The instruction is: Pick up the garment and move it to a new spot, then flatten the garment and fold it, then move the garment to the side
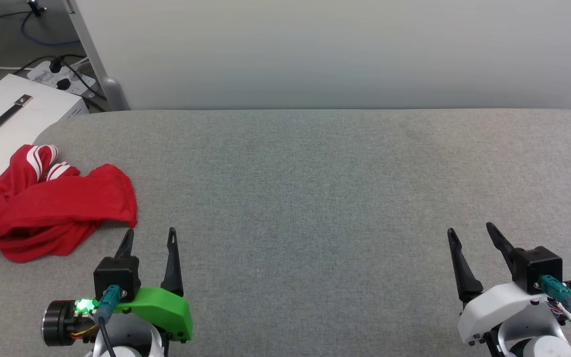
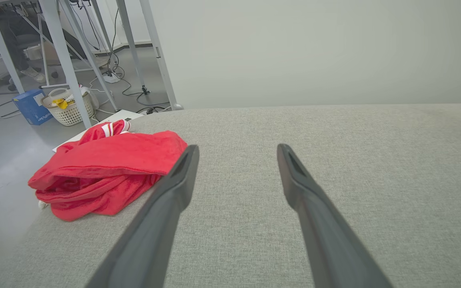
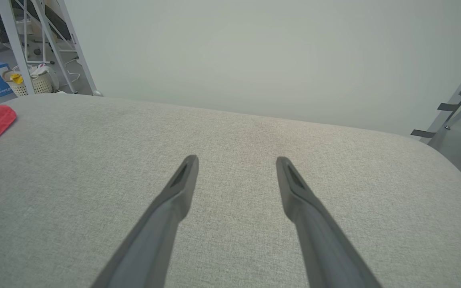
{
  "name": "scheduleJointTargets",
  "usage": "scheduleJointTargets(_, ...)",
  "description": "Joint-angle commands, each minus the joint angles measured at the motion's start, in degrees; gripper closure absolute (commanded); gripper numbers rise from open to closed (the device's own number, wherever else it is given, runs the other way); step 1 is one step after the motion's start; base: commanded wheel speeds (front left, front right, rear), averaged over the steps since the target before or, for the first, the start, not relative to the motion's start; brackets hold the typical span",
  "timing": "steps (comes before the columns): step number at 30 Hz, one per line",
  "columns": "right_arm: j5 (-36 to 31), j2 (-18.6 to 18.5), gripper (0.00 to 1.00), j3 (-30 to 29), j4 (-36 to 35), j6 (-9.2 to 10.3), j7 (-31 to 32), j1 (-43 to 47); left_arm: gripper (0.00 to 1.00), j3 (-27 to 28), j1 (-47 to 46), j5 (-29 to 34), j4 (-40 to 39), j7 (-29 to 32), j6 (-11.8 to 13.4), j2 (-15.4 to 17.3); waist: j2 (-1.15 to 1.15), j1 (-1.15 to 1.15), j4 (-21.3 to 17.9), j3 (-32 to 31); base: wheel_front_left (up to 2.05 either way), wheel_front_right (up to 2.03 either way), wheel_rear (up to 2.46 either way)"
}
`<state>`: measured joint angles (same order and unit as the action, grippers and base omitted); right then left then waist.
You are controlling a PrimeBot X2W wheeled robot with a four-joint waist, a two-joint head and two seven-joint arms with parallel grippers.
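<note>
Garment point(image 1: 57, 208) lay crumpled at the left edge of the grey surface point(image 1: 315, 173). Left gripper point(image 1: 150, 231) sat just beside it, fingers spread wide, holding nothing. Right gripper point(image 1: 470, 228) was well apart, likewise spread and empty.

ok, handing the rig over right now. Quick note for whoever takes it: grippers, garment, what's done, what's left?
Left gripper: open, empty, just right of the garment, not touching it.
Right gripper: open, empty, over the far right of the grey padded surface.
Garment: bunched in a heap at the surface's left edge, beside a white box.
Done: nothing visible; the garment is neither flat nor folded.
Left: pick it up, move it, flatten, fold, set aside.
</note>
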<state>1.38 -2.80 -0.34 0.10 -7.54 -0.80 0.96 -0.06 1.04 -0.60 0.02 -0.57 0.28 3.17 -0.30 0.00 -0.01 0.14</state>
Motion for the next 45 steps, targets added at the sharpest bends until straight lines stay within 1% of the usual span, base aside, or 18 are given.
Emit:
scheduleJointTargets(1, 0.54, -0.02, 0.0, -0.28, -0.61, 0.0, -0.63, -0.26, 0.0, -0.15, -0.09, -0.36, -0.29, -0.66, 0.39, -0.02, 0.02, 0.0, 0.0, 0.02, 0.0, 0.0, 0.0)
scheduleJointTargets(19, 3.45, -0.03, 0.0, -0.53, -2.84, 0.01, -2.76, -0.24, 0.0, -0.6, -0.24, -1.2, -1.13, -2.82, 0.93, -0.07, 0.07, 0.0, -0.04, 0.32, 0.0, 0.0, 0.0)
scheduleJointTargets(45, 5.6, -0.04, 0.0, -0.79, -3.25, 0.02, -5.79, 0.87, 0.0, -1.45, 0.27, -2.49, -0.46, -5.9, 1.16, -0.13, 0.13, 0.0, -0.04, 0.27, 0.0, 0.0, 0.0)
